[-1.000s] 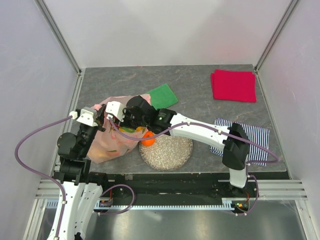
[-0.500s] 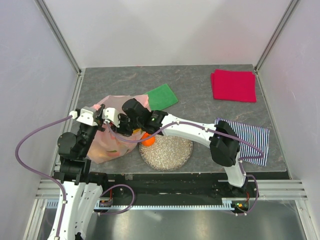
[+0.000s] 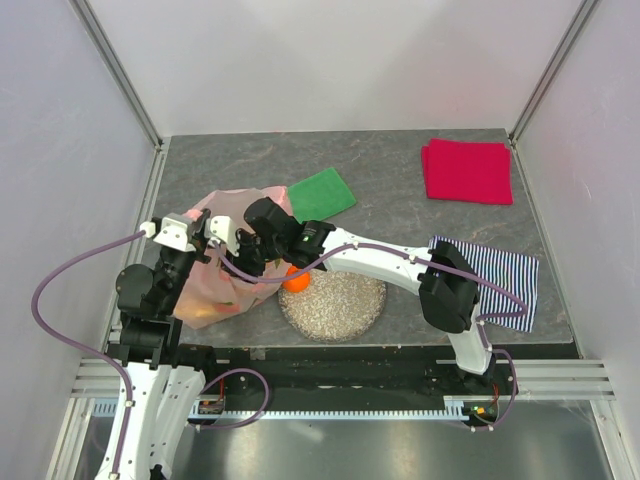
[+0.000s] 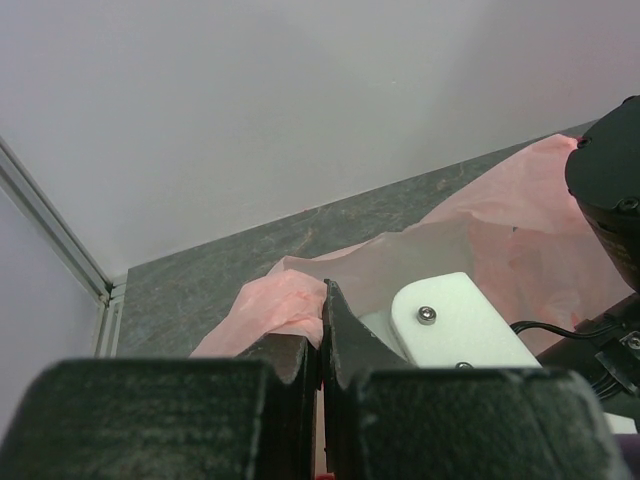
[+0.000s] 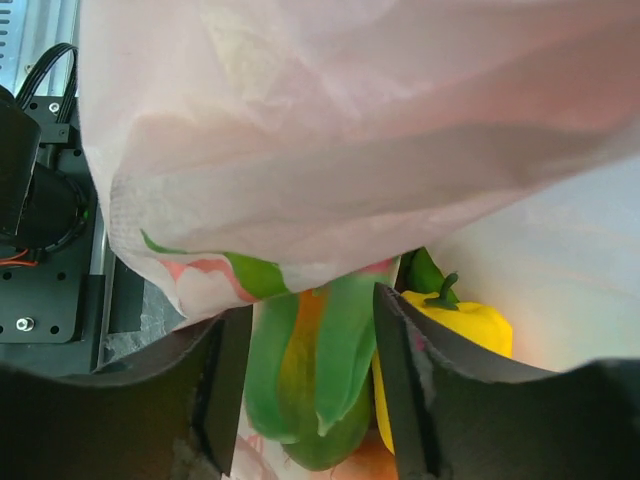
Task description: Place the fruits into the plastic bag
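My right gripper (image 5: 312, 350) is inside the mouth of the bag (image 5: 350, 150). Its fingers stand apart with a green fruit (image 5: 315, 395) between them. The fruit's long axis runs the same way the fingers point. I cannot tell whether either pad touches it, but it looks loose rather than pinched. A yellow fruit (image 5: 460, 325) with a green stem lies just beside it, against my right-hand finger, also inside the film. The bag droops over both fingers from above, so I judge that a straight pull back along the finger line is the way out. A sideways sweep risks dragging the film with it. My left gripper (image 4: 322, 305) is clamped together on a fold of the bag's rim and holds the mouth up. One orange fruit (image 3: 295, 281) is not yet bagged. It sits at the left rim of the speckled plate (image 3: 355, 312), just to my right of the bag mouth and a little nearer the bases, under my right forearm. The right arm is the nearer one and the free one. I see no other fruit on the plate. Beyond is a dark stone-look table (image 3: 400, 215) with a green cloth (image 3: 322, 193) just behind the bag. A red cloth (image 3: 467, 171) lies well apart at the far right. A striped cloth (image 3: 512, 268) lies under my right elbow, and pale walls close in on both sides.
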Controlling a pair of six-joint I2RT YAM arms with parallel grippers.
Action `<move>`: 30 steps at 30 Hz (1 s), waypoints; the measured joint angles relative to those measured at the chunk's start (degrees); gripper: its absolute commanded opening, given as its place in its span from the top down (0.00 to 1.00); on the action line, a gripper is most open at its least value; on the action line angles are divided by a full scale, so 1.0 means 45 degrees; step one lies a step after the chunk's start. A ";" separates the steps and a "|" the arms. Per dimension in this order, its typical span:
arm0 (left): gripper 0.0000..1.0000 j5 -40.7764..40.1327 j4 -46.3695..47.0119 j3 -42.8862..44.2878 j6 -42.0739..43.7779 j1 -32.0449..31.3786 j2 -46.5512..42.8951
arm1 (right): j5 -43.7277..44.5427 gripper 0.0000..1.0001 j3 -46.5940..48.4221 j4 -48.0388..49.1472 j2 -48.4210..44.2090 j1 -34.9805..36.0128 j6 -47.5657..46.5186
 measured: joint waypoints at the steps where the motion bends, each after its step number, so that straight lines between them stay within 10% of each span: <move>1: 0.98 0.0000 0.0005 0.0000 0.0000 0.0000 0.0000 | 0.0005 0.32 0.0000 0.0015 0.0000 0.0000 0.0010; 19: 0.99 -0.0141 0.0068 0.0000 -0.0005 -0.0039 -0.0005 | 0.1253 0.31 -0.4522 0.4231 -0.4833 -0.0408 0.1982; 30: 0.98 -0.3347 0.0063 -0.0019 -0.0257 -0.0073 -0.0073 | 0.2365 0.21 -0.8383 0.5785 -0.9666 -0.1190 0.4886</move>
